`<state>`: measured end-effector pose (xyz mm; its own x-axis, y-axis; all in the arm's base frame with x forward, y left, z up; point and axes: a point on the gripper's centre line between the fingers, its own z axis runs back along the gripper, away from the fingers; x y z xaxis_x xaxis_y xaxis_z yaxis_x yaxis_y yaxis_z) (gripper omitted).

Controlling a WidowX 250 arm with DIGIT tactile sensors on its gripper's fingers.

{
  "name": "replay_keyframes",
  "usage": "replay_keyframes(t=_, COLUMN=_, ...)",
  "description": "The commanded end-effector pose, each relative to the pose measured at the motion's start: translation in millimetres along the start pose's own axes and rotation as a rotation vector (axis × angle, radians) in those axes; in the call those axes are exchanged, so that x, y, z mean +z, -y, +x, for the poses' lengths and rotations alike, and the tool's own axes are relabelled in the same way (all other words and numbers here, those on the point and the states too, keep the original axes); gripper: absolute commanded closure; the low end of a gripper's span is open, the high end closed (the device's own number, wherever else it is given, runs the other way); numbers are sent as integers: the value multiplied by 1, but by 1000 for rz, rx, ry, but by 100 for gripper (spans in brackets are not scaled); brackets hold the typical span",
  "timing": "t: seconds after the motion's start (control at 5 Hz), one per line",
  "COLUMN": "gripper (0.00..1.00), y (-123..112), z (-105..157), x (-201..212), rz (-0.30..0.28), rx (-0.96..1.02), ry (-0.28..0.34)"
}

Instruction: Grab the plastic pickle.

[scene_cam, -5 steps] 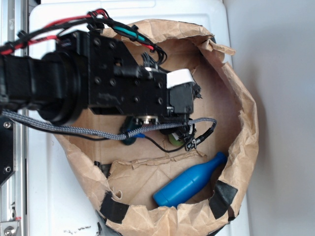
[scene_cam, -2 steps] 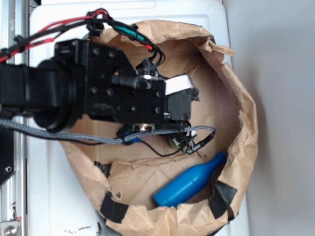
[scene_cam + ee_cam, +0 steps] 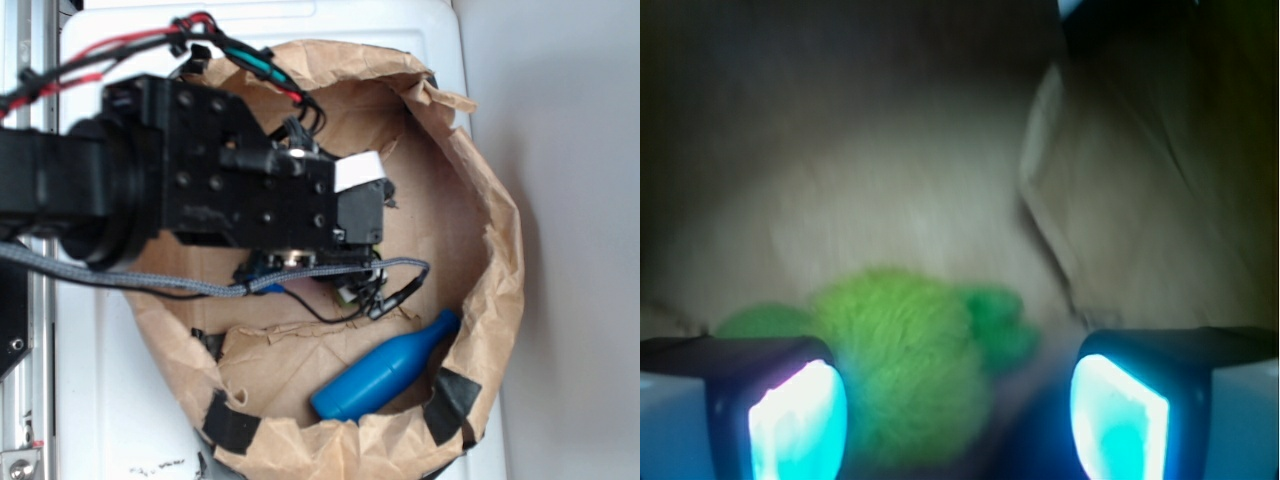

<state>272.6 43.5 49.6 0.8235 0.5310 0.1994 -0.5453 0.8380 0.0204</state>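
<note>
Leftward and slightly up the arm had drifted. Its hand (image 3: 958, 420) stood spread, a fuzzy green plush toy (image 3: 902, 350) between the fingers; the blue bottle (image 3: 385, 372) lay at 5 o'clock.

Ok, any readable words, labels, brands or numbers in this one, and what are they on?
None readable in either view.
White rectangular tag on the black end effector housing: looks blank.
Blue plastic bottle in the brown paper-lined bin: no label visible.
Wrist view: too blurred; only a fuzzy green plush toy between the open end effector fingers.
</note>
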Motion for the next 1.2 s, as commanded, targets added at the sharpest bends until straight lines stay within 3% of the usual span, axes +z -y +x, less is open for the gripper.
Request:
replay_keyframes(t=0.0, gripper=0, y=-5, z=-9, x=68, rz=-112, rx=-24, ry=62)
replay_keyframes(t=0.2, gripper=0, y=-10, z=-15, x=70, rz=-103, rx=-29, ry=47)
replay_keyframes(t=0.4, gripper=0, y=-11, z=-21, x=56, rz=-85, rx=-56, ry=-17)
replay_keyframes(t=0.6, gripper=0, y=-8, z=-29, x=33, rz=-105, rx=-100, ry=-69)
replay_keyframes(t=0.8, gripper=0, y=-10, z=-34, x=18, rz=-97, rx=-113, ry=-39)
replay_keyframes(t=1.0, gripper=0, y=-7, z=-34, x=0, rz=-140, rx=-107, ry=-33)
